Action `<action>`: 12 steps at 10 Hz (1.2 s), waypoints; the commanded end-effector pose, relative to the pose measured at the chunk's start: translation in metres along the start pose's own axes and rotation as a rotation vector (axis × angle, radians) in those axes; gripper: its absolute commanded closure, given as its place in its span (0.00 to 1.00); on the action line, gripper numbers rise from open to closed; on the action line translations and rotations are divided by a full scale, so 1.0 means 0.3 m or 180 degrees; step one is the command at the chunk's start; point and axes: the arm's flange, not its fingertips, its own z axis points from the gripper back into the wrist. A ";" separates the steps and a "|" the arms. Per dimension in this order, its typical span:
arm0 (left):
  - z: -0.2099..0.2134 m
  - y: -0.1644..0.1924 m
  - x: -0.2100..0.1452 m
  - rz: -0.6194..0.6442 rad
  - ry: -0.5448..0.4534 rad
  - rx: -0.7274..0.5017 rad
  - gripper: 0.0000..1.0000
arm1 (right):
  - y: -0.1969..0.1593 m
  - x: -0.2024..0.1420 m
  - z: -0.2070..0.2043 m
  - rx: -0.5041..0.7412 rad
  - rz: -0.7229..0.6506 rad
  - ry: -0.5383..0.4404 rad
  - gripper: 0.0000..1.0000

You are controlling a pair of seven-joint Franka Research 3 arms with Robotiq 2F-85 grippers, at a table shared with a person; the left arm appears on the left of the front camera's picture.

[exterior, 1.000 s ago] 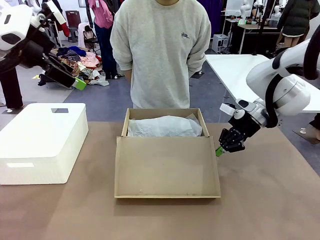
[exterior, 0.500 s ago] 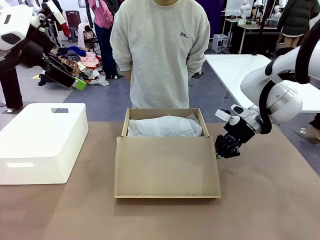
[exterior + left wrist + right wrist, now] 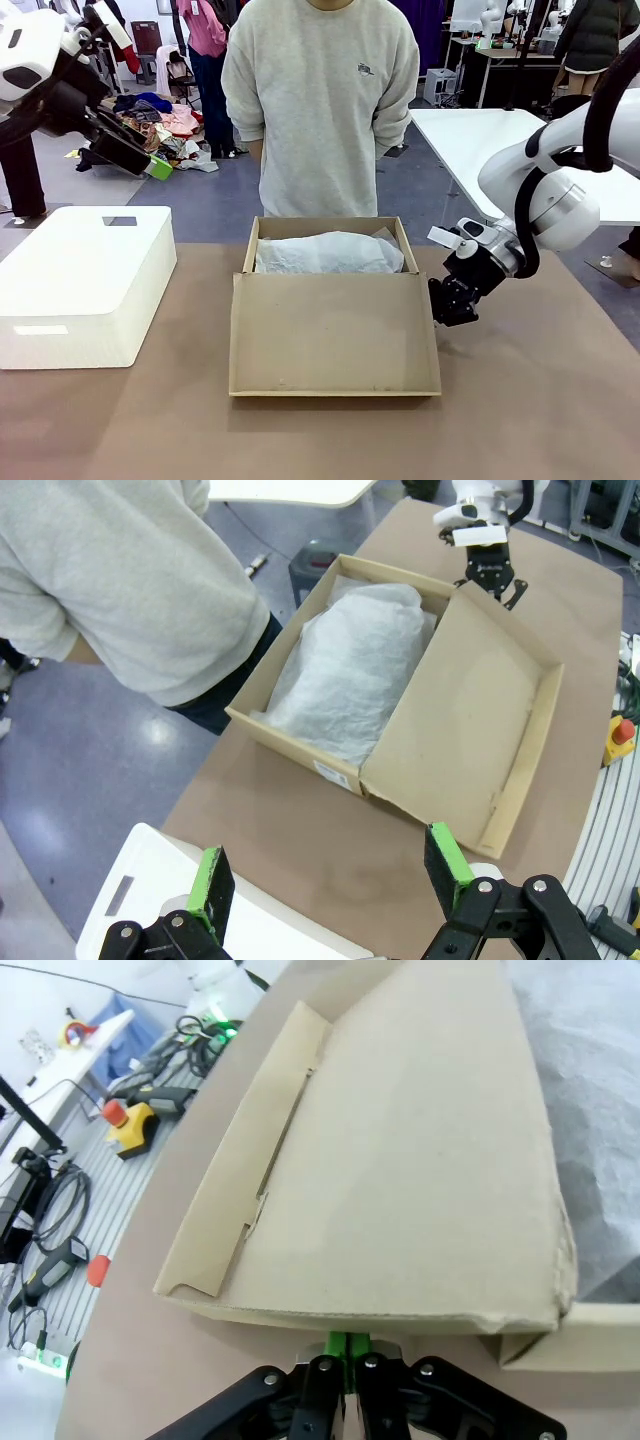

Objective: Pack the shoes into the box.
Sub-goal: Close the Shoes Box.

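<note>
The box (image 3: pixel 335 335) sits on the surface (image 3: pixel 530 400), flap lid flat toward the robot. The right gripper (image 3: pixel 441 310), jaws pressed together, is at the lid's right edge. Tissue paper (image 3: pixel 328 254) lies inside the box. The left gripper (image 3: pixel 152 166) hangs high, jaws spread.

The box (image 3: pixel 325 229), tan cardboard, stands open in the middle of the bench (image 3: pixel 540 400). Its flap lid (image 3: pixel 333 335) lies flat on the near side, and white tissue paper (image 3: pixel 328 253) fills the inside.

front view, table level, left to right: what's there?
white box → shoebox → right gripper
</note>
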 end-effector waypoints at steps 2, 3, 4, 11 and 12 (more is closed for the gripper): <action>0.004 0.001 0.001 -0.0004 -0.0015 -0.0029 0.00 | 0.047 0.013 0.027 -0.0021 0.0280 -0.0391 1.00; 0.004 0.001 0.001 -0.0004 -0.0015 -0.0029 0.00 | 0.050 0.016 0.036 0.0015 0.0335 -0.0517 1.00; 0.004 0.001 0.001 -0.0004 -0.0015 -0.0029 0.00 | 0.052 0.012 0.044 0.0015 0.0363 -0.0668 1.00; 0.004 0.001 0.001 -0.0004 -0.0015 -0.0029 0.00 | 0.064 0.050 0.113 -0.0284 0.0539 -0.1415 1.00; 0.004 0.001 0.001 -0.0004 -0.0015 -0.0029 0.00 | 0.057 0.067 0.121 -0.0368 0.0558 -0.1427 1.00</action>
